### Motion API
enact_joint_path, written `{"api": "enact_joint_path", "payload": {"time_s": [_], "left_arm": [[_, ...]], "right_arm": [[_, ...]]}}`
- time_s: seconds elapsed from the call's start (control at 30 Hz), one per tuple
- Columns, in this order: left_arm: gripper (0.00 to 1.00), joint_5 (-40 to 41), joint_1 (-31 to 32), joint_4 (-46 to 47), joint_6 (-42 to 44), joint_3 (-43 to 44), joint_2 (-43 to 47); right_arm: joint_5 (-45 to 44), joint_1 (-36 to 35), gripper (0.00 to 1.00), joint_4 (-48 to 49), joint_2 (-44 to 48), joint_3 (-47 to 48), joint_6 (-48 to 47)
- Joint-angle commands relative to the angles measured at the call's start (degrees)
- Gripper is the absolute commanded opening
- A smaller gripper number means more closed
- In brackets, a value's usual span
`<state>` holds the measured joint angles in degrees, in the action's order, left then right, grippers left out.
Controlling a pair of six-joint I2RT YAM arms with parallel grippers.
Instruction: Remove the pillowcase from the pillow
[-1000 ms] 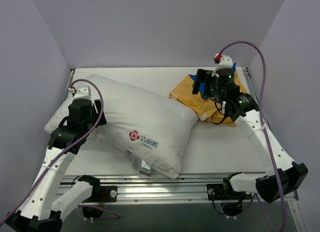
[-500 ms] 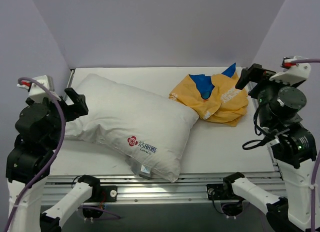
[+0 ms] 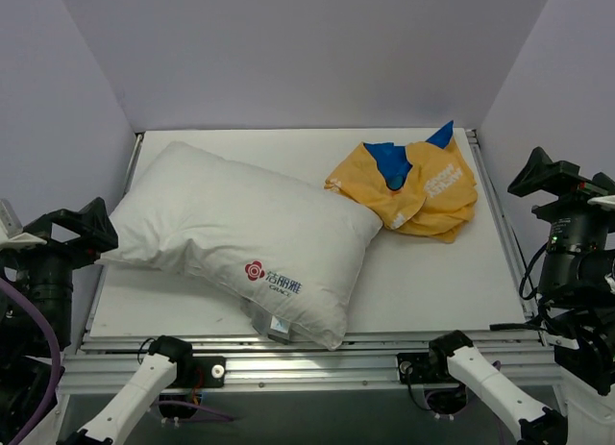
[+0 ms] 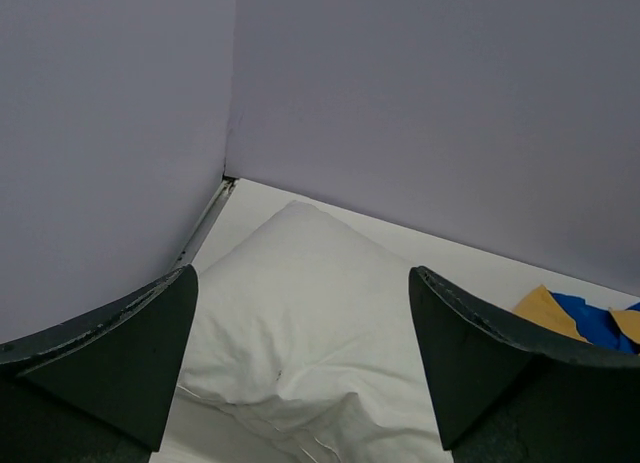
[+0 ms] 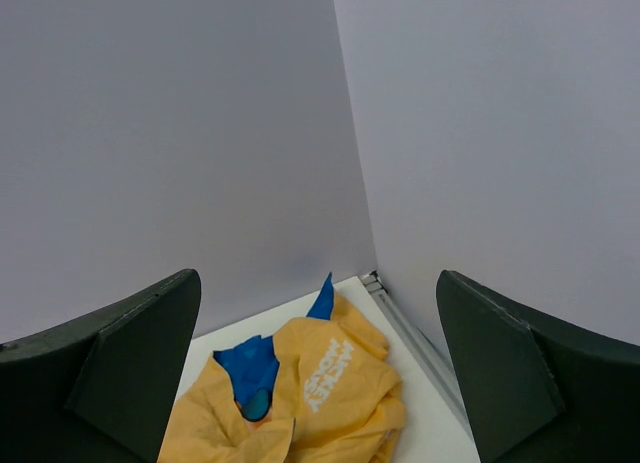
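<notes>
Top external: pillowcase lies crumpled, orange side up, at far right of table, against the bare white pillow, so we judge it's off. Left gripper & right gripper hang clear at the sides, jaws apart, empty, prob. since nothing needs holding

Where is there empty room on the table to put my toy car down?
The biggest bare patch of the table is front right, between the pillow, the crumpled pillowcase and the near rail. A thinner strip runs along the back wall behind the pillow. The left half is crowded by the pillow, the back right corner by the pillowcase.
</notes>
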<state>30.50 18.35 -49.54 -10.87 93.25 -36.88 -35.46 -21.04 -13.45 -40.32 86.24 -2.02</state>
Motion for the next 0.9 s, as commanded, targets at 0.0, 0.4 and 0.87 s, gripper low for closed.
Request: {"api": "enact_joint_path", "payload": {"time_s": [0.0,0.4,0.87], "left_arm": [[0.94,3.77,0.28,3.22,2.00,-0.88,1.20],[0.94,7.12,0.72,5.24,2.70,-3.16,2.78],[0.94,8.52,0.72,5.94,3.14,-5.10,1.64]], "right_arm": [[-2.68,0.12,1.00,5.63,0.41,-0.19,-3.78],[-2.33,-0.06,1.00,6.86,0.76,-2.56,-4.04],[-2.24,-0.06,1.00,8.62,0.24,-4.32,-4.57]]}}
